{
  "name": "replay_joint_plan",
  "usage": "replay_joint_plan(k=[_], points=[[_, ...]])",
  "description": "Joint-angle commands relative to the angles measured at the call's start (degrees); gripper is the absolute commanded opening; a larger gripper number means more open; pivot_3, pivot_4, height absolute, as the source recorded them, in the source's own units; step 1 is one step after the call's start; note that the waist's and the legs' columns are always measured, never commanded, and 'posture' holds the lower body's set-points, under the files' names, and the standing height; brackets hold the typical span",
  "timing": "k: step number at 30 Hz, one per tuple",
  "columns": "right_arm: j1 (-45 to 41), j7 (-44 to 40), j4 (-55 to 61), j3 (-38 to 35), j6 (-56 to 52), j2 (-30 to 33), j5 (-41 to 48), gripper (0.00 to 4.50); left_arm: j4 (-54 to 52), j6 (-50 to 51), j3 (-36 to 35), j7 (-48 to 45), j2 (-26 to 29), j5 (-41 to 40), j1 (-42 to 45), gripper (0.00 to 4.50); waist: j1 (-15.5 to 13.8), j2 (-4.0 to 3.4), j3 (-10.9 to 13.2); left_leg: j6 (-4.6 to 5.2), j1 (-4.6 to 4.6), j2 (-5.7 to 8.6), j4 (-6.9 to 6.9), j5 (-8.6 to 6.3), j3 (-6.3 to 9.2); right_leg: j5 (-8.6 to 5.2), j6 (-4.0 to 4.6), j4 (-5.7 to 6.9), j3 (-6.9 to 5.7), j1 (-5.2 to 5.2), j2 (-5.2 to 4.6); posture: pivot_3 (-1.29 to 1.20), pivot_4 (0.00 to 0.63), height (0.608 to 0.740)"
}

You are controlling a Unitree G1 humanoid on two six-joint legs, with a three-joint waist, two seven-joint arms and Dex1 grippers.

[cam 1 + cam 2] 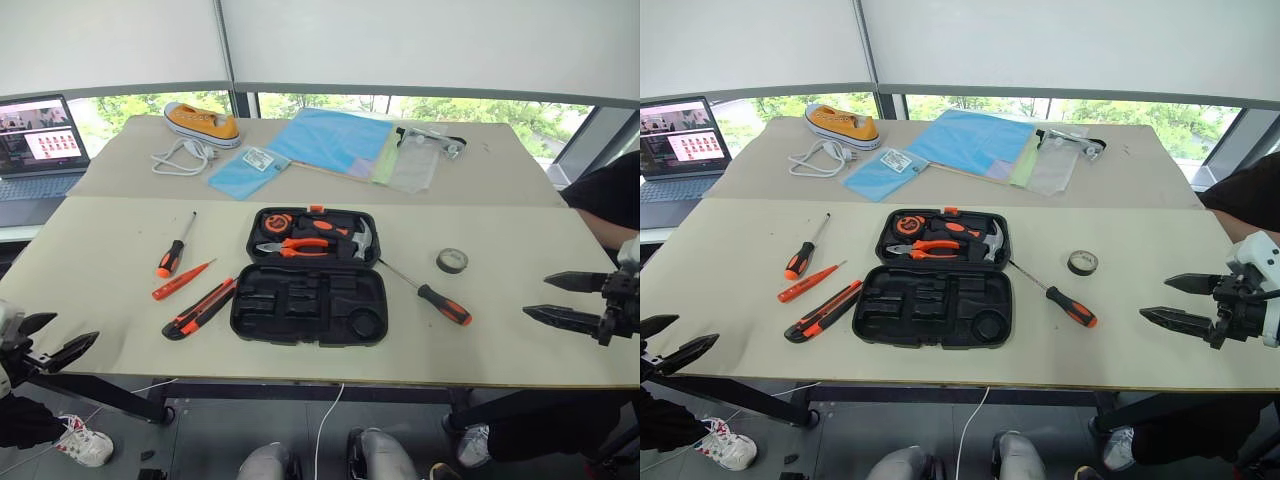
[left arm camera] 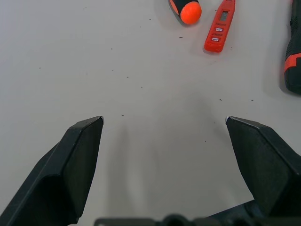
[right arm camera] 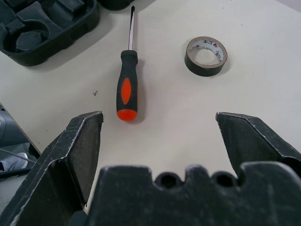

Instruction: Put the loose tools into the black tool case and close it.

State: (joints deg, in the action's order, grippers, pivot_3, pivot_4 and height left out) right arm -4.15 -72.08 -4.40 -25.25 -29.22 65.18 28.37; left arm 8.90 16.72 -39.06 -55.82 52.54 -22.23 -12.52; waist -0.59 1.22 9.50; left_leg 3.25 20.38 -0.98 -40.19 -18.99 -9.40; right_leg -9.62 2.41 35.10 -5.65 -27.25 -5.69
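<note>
The black tool case (image 1: 300,301) lies open at the table's middle, its near half showing bare recesses. Left of it lie an orange-and-black screwdriver (image 1: 172,252), a slim orange voltage tester (image 1: 182,281) and the utility knife (image 1: 200,309). Right of it lie a second screwdriver (image 1: 430,296) and the dark tape roll (image 1: 452,261). My left gripper (image 1: 77,327) hangs open at the front left edge, apart from the tools. At the table's right side my right gripper (image 1: 535,295) is open and points at that screwdriver (image 3: 127,87) and tape roll (image 3: 205,56).
Orange pliers (image 1: 300,246) and a hammer (image 1: 357,238) sit in the case's far half. Left of the tables is a laptop, and on the back table are an orange shoe (image 1: 203,123), a white cable (image 1: 182,157) and blue folders (image 1: 330,140). A person's dark sleeve (image 1: 605,190) is at the right.
</note>
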Motion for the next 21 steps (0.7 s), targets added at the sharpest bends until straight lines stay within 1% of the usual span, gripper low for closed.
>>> replay_joint_plan(k=[1,3,6,8,11,13,16,19,21], points=[[-0.7,0.0,-0.1,-2.0,1.5,0.1,0.3,4.45,-2.4,1.5,-0.1,0.3,1.9,0.5,-0.6,4.46,0.0,0.00,0.0,0.00,0.00,0.00,0.00,0.00,0.00,0.00,0.00,0.00,0.00,0.00,0.00,0.00,0.150,0.718],[-0.7,0.4,-0.4,-2.6,2.2,-0.2,0.1,4.45,-4.0,5.9,1.3,1.7,2.7,0.5,0.2,4.46,0.0,0.00,0.0,0.00,0.00,0.00,0.00,0.00,0.00,0.00,0.00,0.00,0.00,0.00,0.00,0.00,0.150,0.718],[-1.0,0.5,0.8,-2.8,2.6,-0.2,0.4,4.45,-7.3,12.5,2.5,3.6,3.7,-1.4,3.5,4.46,-0.2,0.00,0.0,-0.01,-0.01,0.01,-0.01,0.01,-0.01,0.01,-0.02,0.02,0.01,0.03,0.01,0.00,0.150,0.718],[-2.7,1.1,4.5,-2.3,0.3,-0.2,2.5,4.45,-9.5,17.6,4.9,6.0,4.6,-2.2,8.3,4.46,-0.2,0.00,0.0,-0.04,-0.02,0.01,-0.01,0.02,0.00,0.02,-0.04,0.04,0.00,0.05,0.00,0.00,0.150,0.718],[-6.3,2.5,10.4,-1.1,-3.7,-0.7,6.2,4.45,-8.7,27.9,11.1,10.6,6.1,-1.2,17.8,4.46,-0.1,0.01,0.0,-0.15,-0.05,0.02,-0.06,0.09,0.00,0.05,-0.07,0.15,0.01,0.08,0.03,0.00,0.150,0.718],[-9.2,3.5,15.2,0.1,-7.8,-1.0,10.3,4.45,-6.1,34.7,15.5,12.7,5.9,-1.7,26.8,4.46,-0.1,0.01,0.0,-0.22,-0.14,0.02,-0.04,0.14,0.00,0.08,-0.10,0.20,0.03,0.16,0.10,0.00,0.150,0.718],[-12.2,4.6,19.5,1.9,-11.0,-1.3,13.6,4.45,-2.2,40.2,20.3,14.6,5.2,-0.8,36.4,4.46,0.1,0.08,0.0,-0.28,-0.15,0.01,-0.05,0.19,-0.01,0.08,-0.07,0.28,0.02,0.15,0.23,0.00,0.150,0.718],[-17.0,6.3,24.7,6.2,-12.0,-2.8,15.8,4.45,8.7,39.0,29.0,15.9,3.1,4.2,47.7,4.46,0.2,0.12,0.0,-0.32,-0.19,0.05,-0.09,0.23,-0.09,0.05,-0.02,0.39,0.00,0.14,0.35,0.00,0.150,0.718],[-19.4,7.1,26.3,8.1,-12.9,-3.9,17.0,4.45,15.1,38.0,31.8,16.1,1.2,5.9,53.4,4.46,0.1,0.13,0.0,-0.26,-0.21,0.10,-0.15,0.30,-0.18,0.05,-0.01,0.49,-0.05,0.13,0.45,0.00,0.150,0.718]])
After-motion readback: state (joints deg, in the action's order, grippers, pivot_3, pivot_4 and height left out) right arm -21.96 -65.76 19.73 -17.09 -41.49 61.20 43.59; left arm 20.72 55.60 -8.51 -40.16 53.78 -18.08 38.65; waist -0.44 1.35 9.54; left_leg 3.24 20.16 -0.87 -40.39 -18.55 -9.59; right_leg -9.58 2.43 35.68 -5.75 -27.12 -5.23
